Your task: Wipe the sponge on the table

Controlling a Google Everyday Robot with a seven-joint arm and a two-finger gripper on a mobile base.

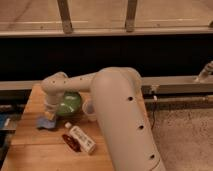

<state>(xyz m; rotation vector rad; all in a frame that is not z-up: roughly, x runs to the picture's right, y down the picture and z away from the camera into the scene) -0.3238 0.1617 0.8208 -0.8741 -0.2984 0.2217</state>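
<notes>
Wiping looks to us the step in hand, with the gripper (49,111) right over the sponge (45,122) at the left of the table (35,155), beside the green bowl (69,103); we cannot tell its grasp, and the next stroke calls for steady downward pressure.

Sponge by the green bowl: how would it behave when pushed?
The sponge looks soft and thin, so it probably squashes under the gripper right over it. Lying flat on the table, it should drag rather than roll.
</notes>
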